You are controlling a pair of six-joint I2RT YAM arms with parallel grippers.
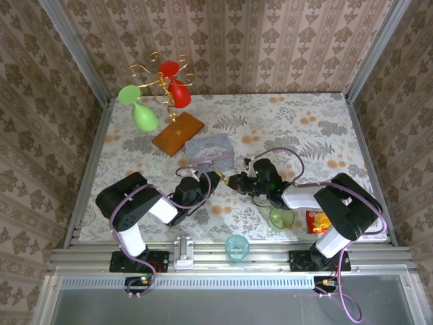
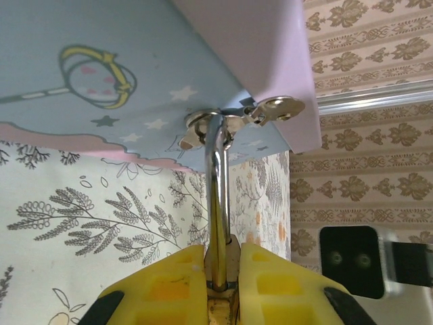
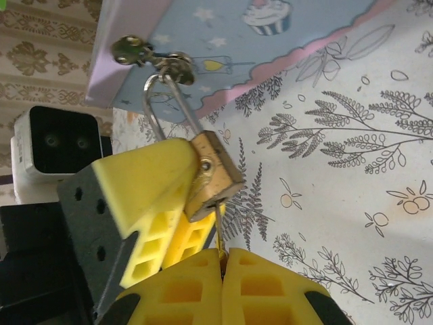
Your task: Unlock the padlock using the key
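Observation:
The small brass padlock (image 3: 213, 176) hangs by its thin silver shackle (image 3: 159, 101) from the clasp of a pale blue cartoon tin (image 3: 257, 40). My left gripper (image 2: 222, 254) is shut on the padlock body (image 2: 223, 271), and its yellow fingers (image 3: 149, 189) show beside the lock in the right wrist view. My right gripper (image 3: 222, 256) is shut on the key (image 3: 220, 230), whose thin blade enters the bottom of the padlock. In the top view both grippers meet in front of the tin (image 1: 210, 150), with the padlock (image 1: 224, 181) between them.
A green cup (image 1: 282, 218) and a teal cup (image 1: 237, 247) stand near the front edge, and a red packet (image 1: 316, 221) lies at the right. A wooden board (image 1: 178, 133) and a gold stand with red and green goblets (image 1: 166, 88) sit at the back left.

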